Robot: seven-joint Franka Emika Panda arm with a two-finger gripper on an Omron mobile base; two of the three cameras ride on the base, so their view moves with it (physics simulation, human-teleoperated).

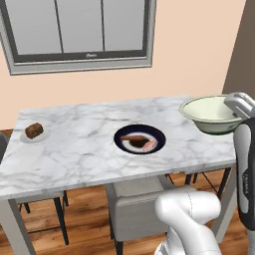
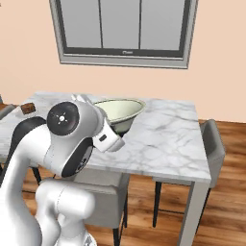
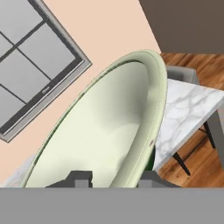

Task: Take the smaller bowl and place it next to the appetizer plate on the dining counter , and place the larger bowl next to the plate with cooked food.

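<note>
The larger bowl [image 1: 211,113], cream with a green lower band, is over the right end of the dining counter [image 1: 79,154]. I cannot tell whether it touches the marble. My gripper [image 3: 113,178] is shut on its near rim, one finger inside and one outside. The right base view shows the larger bowl [image 2: 120,109] tilted just past my hand. The dark plate with cooked food [image 1: 140,139] lies mid-counter, left of the bowl with a gap between. The appetizer plate [image 1: 34,133] with its brown block sits at the far left end. The smaller bowl is out of view.
A grey chair [image 1: 134,199] is tucked under the counter's near side and another chair [image 2: 214,139] stands at its right end. A window [image 1: 79,30] is on the wall behind. Bare marble lies between the two plates.
</note>
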